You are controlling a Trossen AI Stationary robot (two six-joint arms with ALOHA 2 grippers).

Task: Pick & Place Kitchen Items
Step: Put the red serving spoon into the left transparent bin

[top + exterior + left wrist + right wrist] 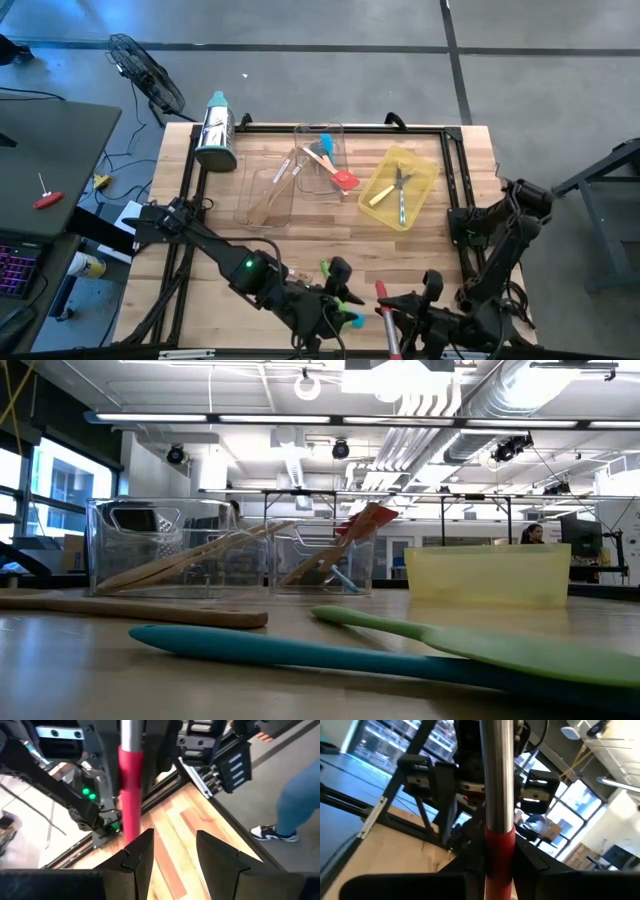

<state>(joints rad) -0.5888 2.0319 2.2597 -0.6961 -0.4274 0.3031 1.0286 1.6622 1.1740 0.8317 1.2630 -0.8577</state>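
A utensil with a red part and a bare metal shaft (385, 312) hangs near the table's front edge, with my right gripper (408, 305) shut on it. My left gripper (175, 837) stands open just left of it, fingers facing the red part (131, 795), with nothing between them. A teal spatula (300, 650) and a green spatula (480, 645) lie flat on the table under my left gripper (343, 292). A wooden spoon (130, 610) lies beside them. My right gripper (497, 872) pinches the utensil's red part (499, 845) between its two fingers, close to where the metal shaft (497, 775) begins. The fingers come about level from the table's right and lie across the utensil. The utensil is lifted clear of the table.
Two clear trays (265, 195) (320, 160) holding wooden and coloured utensils and a yellow tray (400, 185) with cutlery stand at the far middle. A steel grater (215, 130) stands far left. A person's leg and shoe (275, 832) show beyond the table.
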